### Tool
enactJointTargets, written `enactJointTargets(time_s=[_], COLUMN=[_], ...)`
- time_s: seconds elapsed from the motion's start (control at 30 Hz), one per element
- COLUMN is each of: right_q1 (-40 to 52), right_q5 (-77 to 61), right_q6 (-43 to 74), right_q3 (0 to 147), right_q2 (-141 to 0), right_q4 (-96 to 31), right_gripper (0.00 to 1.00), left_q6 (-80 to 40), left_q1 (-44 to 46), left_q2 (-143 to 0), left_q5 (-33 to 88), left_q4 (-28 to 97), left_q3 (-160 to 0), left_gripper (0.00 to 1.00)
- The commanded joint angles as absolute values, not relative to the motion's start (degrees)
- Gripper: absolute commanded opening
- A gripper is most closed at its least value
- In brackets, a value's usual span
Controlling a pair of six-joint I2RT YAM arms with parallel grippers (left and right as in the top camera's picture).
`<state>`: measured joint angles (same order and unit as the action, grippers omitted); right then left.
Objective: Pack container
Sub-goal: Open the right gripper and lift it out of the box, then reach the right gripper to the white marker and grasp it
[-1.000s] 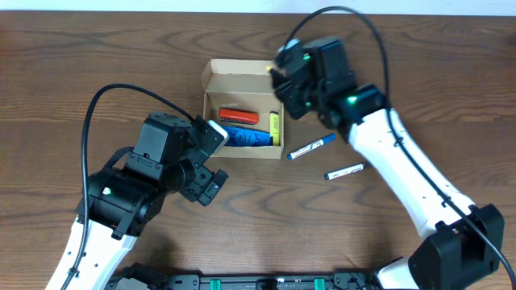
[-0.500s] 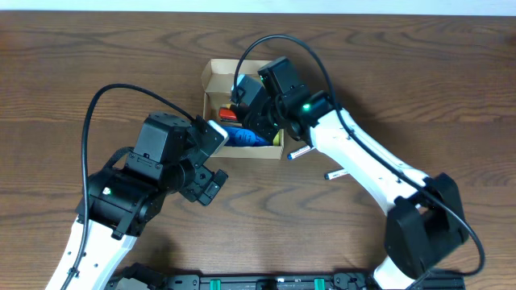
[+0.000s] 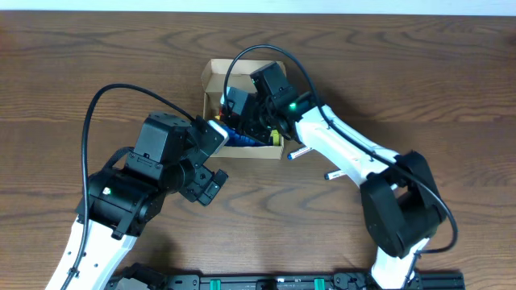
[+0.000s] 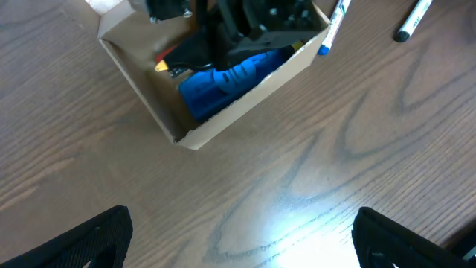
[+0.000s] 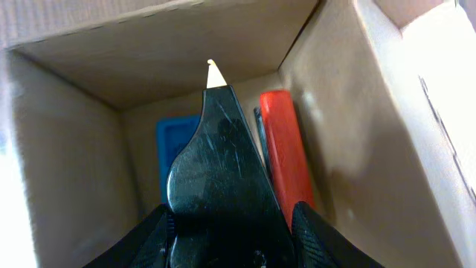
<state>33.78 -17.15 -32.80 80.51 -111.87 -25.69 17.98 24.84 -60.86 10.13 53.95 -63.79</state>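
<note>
**Inspector A:** Where does the container (image 3: 256, 152) stand?

**Inspector B:** On the wooden counter (image 4: 349, 164), between the two arms, with its flap lid open on the far side. Inside are a blue item (image 4: 234, 78) and a red one (image 5: 286, 156) against one wall. A blue-capped marker (image 4: 335, 26) lies just outside the box, and a second marker (image 4: 413, 18) lies farther off.

**Inspector A:** Jaws?

**Inspector B:** The left gripper (image 4: 239, 223) has its jaws spread wide and empty, hovering short of the near wall. The right gripper (image 5: 219, 97) is down inside the box. Its jaws hold a dark bottle-like item with a pale tip.

**Inspector A:** Handling?

**Inspector B:** I judge it light, thin-walled card. A nudge would likely slide it and a hard squeeze would dent it. Hold it across a wall near a corner, where the card is stiffest. Avoid the flap, which would simply fold.
</note>
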Motion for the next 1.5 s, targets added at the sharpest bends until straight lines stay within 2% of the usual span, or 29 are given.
enactJointTargets(time_s=[0.0,0.23,0.27,0.33,0.37,0.47,0.8,1.0,1.2,1.47], right_q1=[34.22,34.22,34.22,34.22,34.22,34.15,34.11,34.04,34.04,31.86], right_q5=[-17.89,-17.80,-17.78,-17.78,-17.80,-17.76,-10.02,3.81,11.60,16.71], right_q6=[-34.46,-36.07,-36.07,-35.79,-35.59,-32.95,-24.08,-4.69,14.37,22.72], right_q3=[80.68,80.68,80.68,80.68,80.68,80.77,80.99,80.99,80.88,80.88], right_q2=[-114.26,-115.24,-115.24,-115.22,-115.15,-114.37,-102.59,-96.07,-95.55,-95.74], right_q4=[-24.43,-23.00,-22.85,-22.48,-22.37,-22.00,-23.90,-29.69,-39.40,-49.58], right_gripper=[0.29,0.30,0.33,0.57,0.63,0.68,0.71,0.72,0.74,0.76], left_q6=[17.76,17.76,17.76,17.76,17.76,17.76,17.76,17.76,17.76,17.76], left_q1=[24.62,24.62,24.62,24.62,24.62,24.62,24.62,24.62,24.62,24.62], left_q2=[-60.47,-60.47,-60.47,-60.47,-60.47,-60.47,-60.47,-60.47,-60.47,-60.47], left_q5=[10.31,10.31,10.31,10.31,10.31,10.31,10.31,10.31,10.28,10.31], left_q4=[54.17,54.17,54.17,54.17,54.17,54.17,54.17,54.17,54.17,54.17], left_q3=[-64.86,-64.86,-64.86,-64.86,-64.86,-64.86,-64.86,-64.86,-64.86,-64.86], left_gripper=[0.95,0.95,0.95,0.95,0.95,0.95,0.95,0.95,0.95,0.95])
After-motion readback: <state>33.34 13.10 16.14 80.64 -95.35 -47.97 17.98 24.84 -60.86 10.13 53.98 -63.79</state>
